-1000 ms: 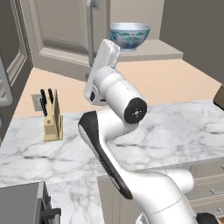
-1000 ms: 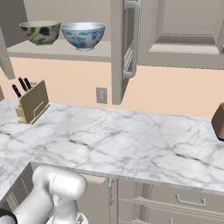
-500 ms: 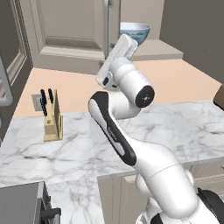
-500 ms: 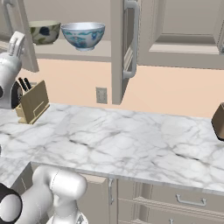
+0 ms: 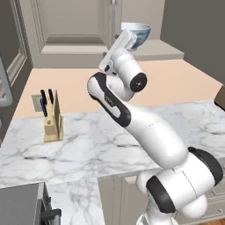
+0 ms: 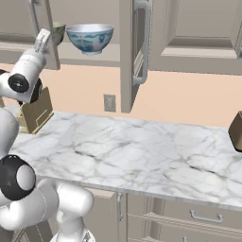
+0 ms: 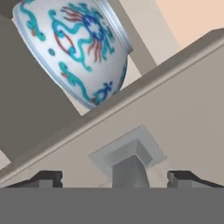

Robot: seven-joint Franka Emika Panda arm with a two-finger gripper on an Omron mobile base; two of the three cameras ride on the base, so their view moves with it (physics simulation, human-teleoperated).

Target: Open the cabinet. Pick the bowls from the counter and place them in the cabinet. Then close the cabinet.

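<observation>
Vs a second ago: arm has swung up and toward the open wide grey-beige wall cabinet [image 6: 142, 47]; in the right base view it was barely in frame, now the wrist sits level with the shelf edge, in front of the left door. In the left base view the hand has risen from below the shelf to right beside the pale blue-white ceramic bowl with floral marks [image 6: 90, 38]. That bowl hasn't moved, upright on the beige cabinet shelf. The olive-beige bowl with dark leaf marks [image 6: 58, 32] is next to it on the same shelf, now mostly hidden behind the left door in the right base view. Two-finger gripper [image 7: 114, 178]: jaws spread wide, dark fingertips [image 7: 46, 178] far apart at the bottom of the hand view, the grey door handle between them, holding nothing. The handle sits centred between the fingers against a beige panel; can't tell whether it's touching. Both doors open. White marble counter with grey veins [image 6: 142, 151] carries a wooden knife block [image 5: 53, 122] near the wall.
</observation>
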